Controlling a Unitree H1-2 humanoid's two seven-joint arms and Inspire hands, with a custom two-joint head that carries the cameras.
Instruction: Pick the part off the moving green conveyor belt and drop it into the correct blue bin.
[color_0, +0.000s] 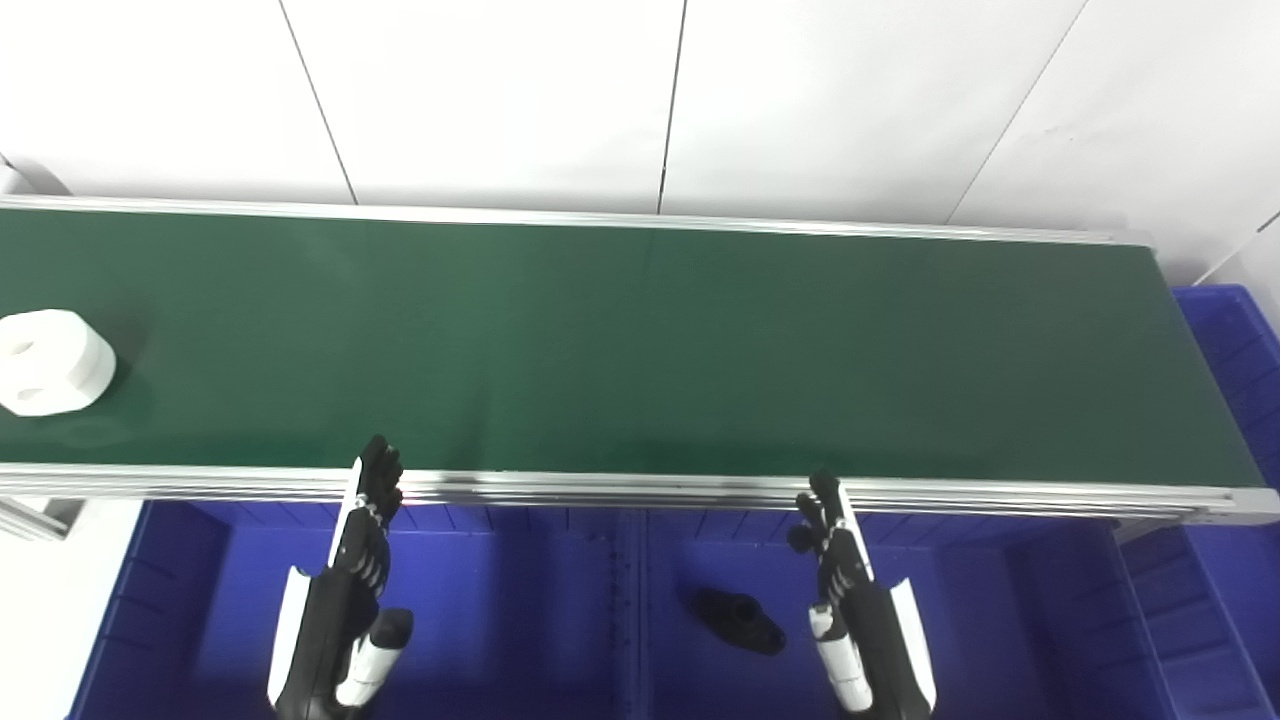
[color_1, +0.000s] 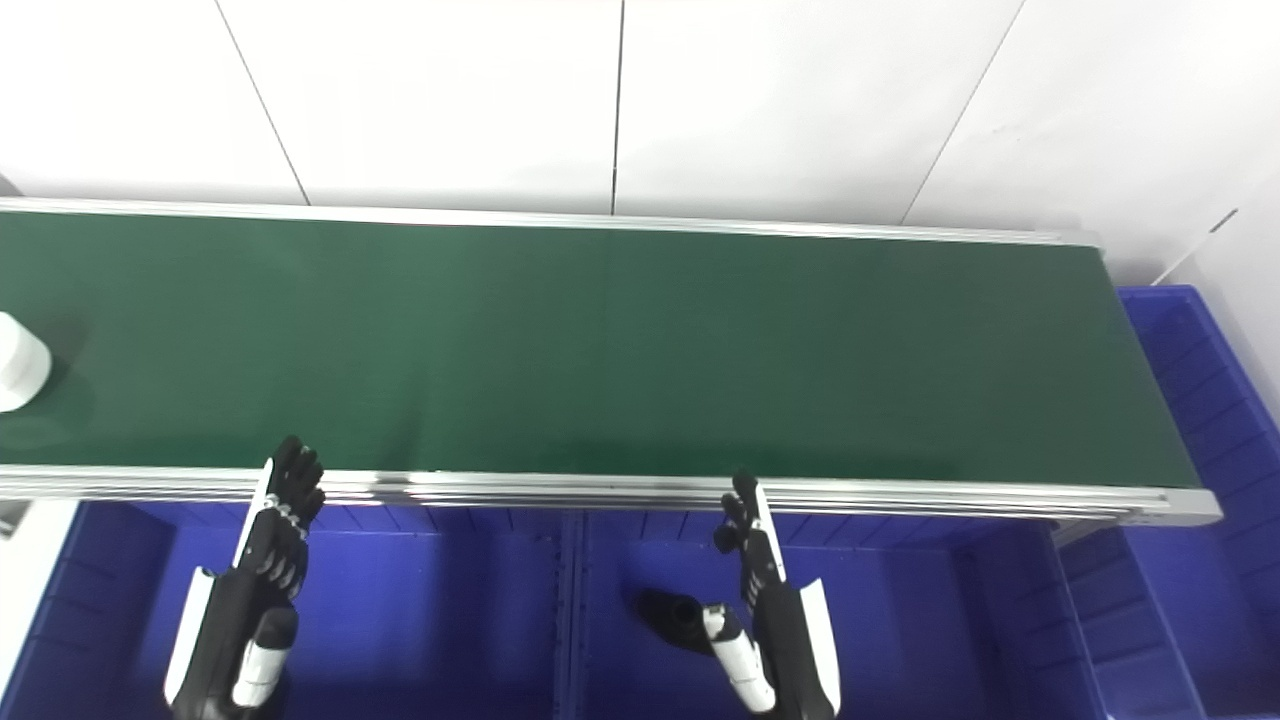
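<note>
A chunky white plastic part with rounded corners and holes (color_0: 50, 362) rides the far left end of the green conveyor belt (color_0: 640, 350), well apart from both hands. The left hand (color_0: 350, 570) and right hand (color_0: 845, 575) hover empty over the blue bins (color_0: 480, 600), fingers extended and slightly spread, near the belt's front rail. The part looks rigid, light and smooth; a grasp across its flat sides seems safest. A small black part (color_0: 738, 620) lies in the right-hand bin.
</note>
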